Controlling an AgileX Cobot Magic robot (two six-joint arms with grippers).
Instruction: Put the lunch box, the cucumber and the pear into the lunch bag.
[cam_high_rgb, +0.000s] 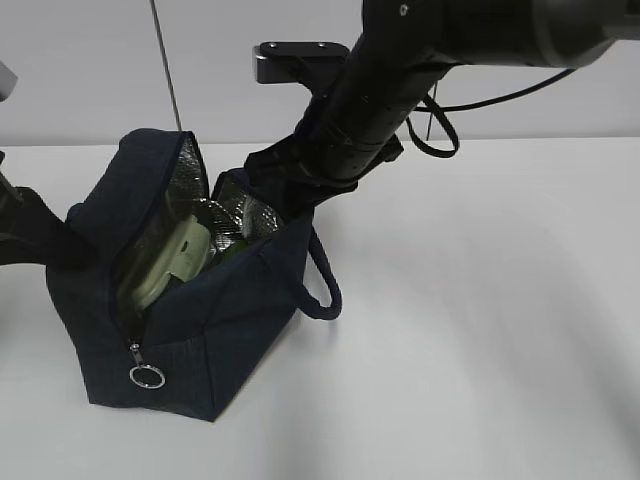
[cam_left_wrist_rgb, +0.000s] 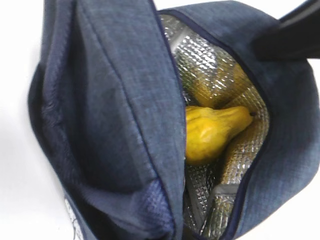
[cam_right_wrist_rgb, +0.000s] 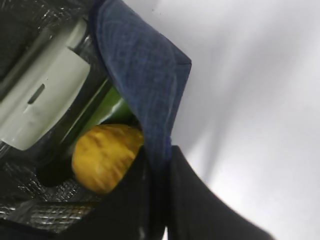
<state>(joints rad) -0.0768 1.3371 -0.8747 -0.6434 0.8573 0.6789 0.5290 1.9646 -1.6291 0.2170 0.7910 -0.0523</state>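
1. Exterior view, going from the left: the left hand (cam_high_rgb: 40, 240) is pressed against the left end of the lunch bag (cam_high_rgb: 215, 340), looks like it's pinching the fabric, but I can't tell if it's actually clenched.
2. Inside the open mouth the lunch box (cam_high_rgb: 180, 262) stands on edge, with the cucumber (cam_right_wrist_rgb: 102, 111) lying lengthwise beside it.
3. The pear (cam_left_wrist_rgb: 212, 132) is already down in the foil lining at the right end, neck pointing at the far wall.
4. The right hand (cam_high_rgb: 290, 200) is pinching the fabric rim at that right end. It isn't holding the pear; its fingers are shut on the rim.
5. My guess: the next move is letting go of the fabric.
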